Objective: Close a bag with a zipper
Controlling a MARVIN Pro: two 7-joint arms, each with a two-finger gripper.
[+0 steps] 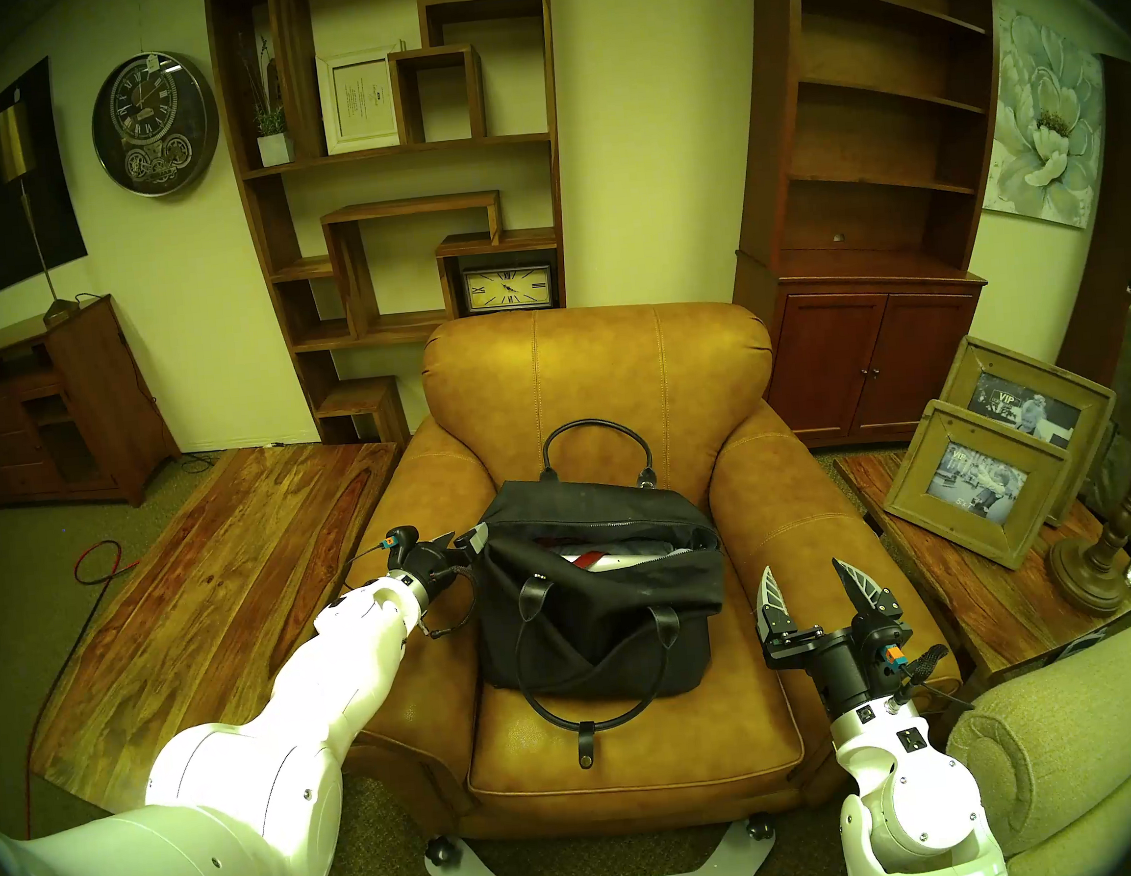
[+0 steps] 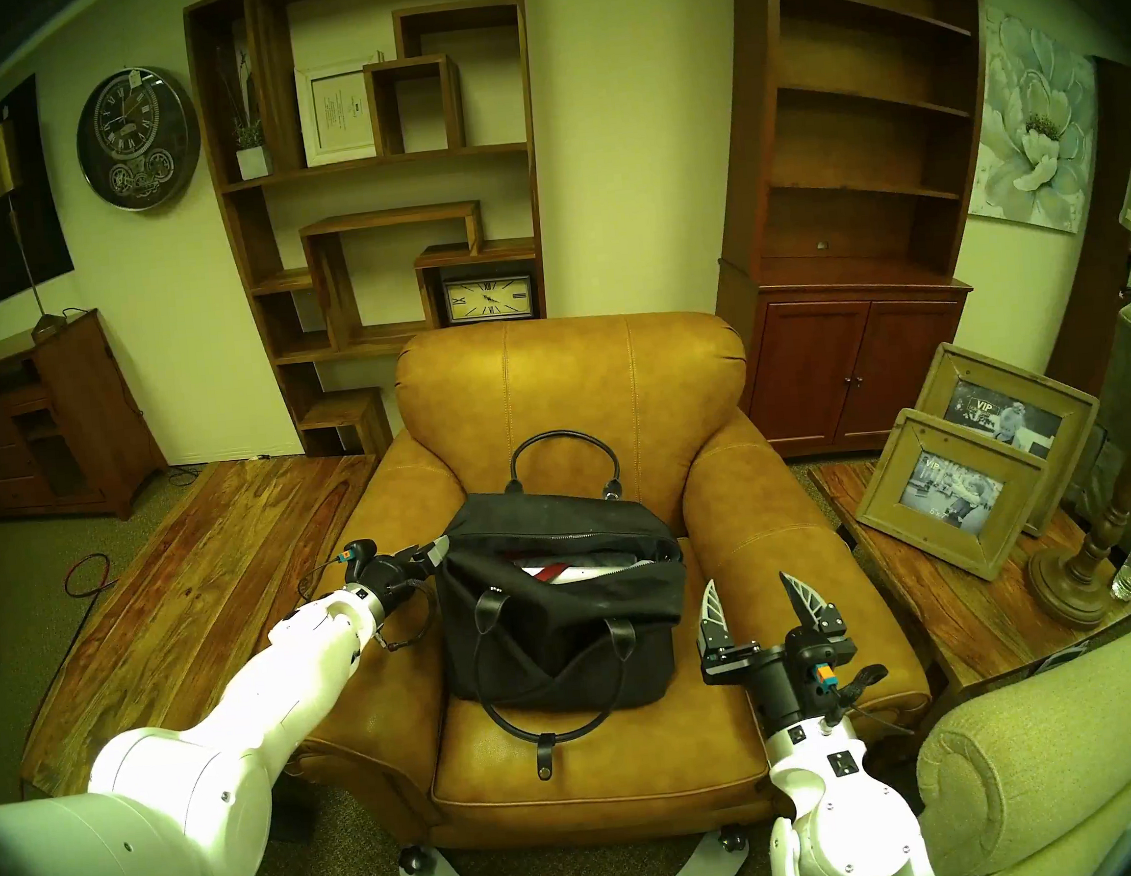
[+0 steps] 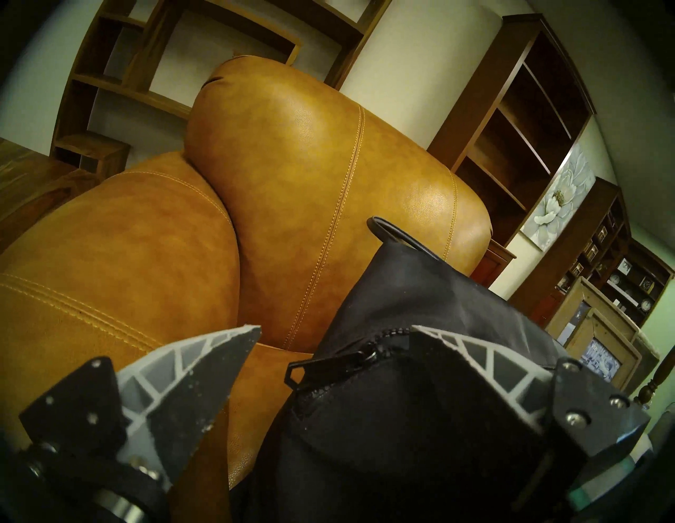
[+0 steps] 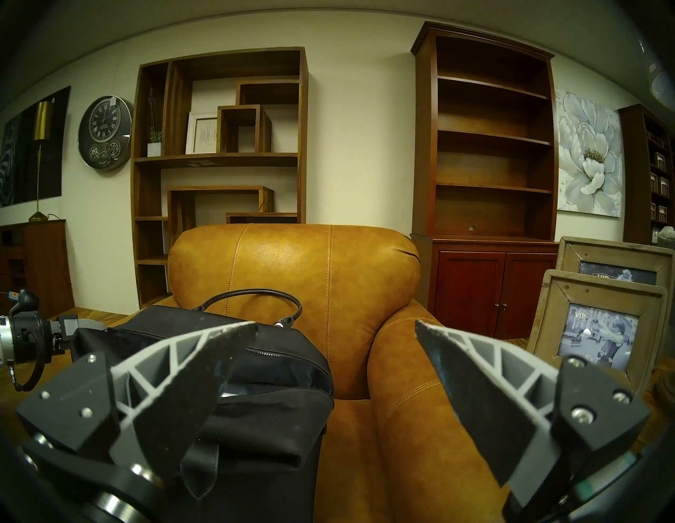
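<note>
Handbag (image 1: 604, 594) sits on armchair seat (image 1: 644, 740), zipper (image 1: 635, 561) gaping. Left hand (image 3: 330, 338) spread around pull tab (image 3: 330, 359); pinch tab squarely, draw along teeth. Right hand (image 1: 811, 586) spread, idle beside bag.

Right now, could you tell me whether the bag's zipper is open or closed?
Open: the zipper gapes along the bag top, white and red contents showing inside.

Head pair looks down on the armchair (image 1: 601, 369); wrist views near, perhaps tilted.
</note>
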